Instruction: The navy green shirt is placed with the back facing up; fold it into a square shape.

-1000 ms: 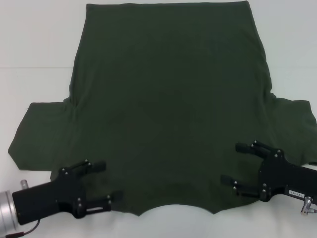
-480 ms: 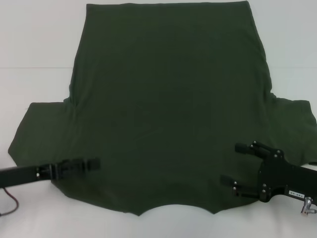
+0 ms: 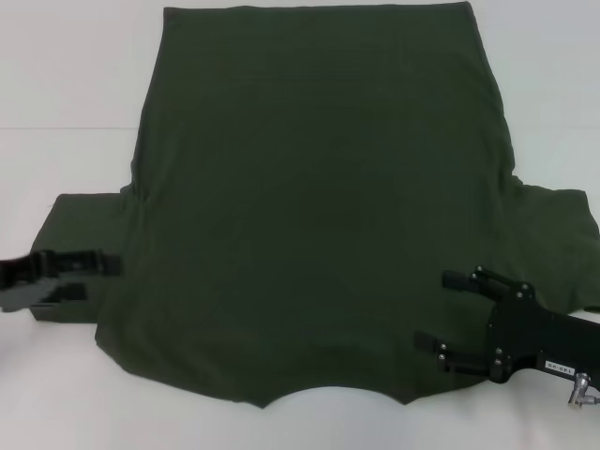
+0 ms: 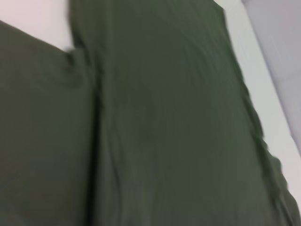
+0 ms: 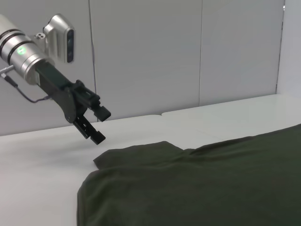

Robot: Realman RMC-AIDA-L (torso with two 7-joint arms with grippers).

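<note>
I see the navy green shirt [image 3: 314, 202] lying spread flat on the white table [image 3: 66, 84], its curved neckline at the near edge and its hem at the far edge, with one short sleeve extending to each side. The left gripper [image 3: 80, 277] is over the outer end of the left sleeve, at the left border of the head view; in the right wrist view it [image 5: 96, 124] hangs above the table just beyond that sleeve, apart from the fabric, and its fingers stand open with nothing between them. The right gripper [image 3: 448, 311] is over the shirt's near right shoulder area, beside the neckline; its two fingers [image 3: 461, 279] are spread wide and hold nothing. The left wrist view shows only shirt fabric [image 4: 155, 122], some table and a bit of grey wall.
</note>
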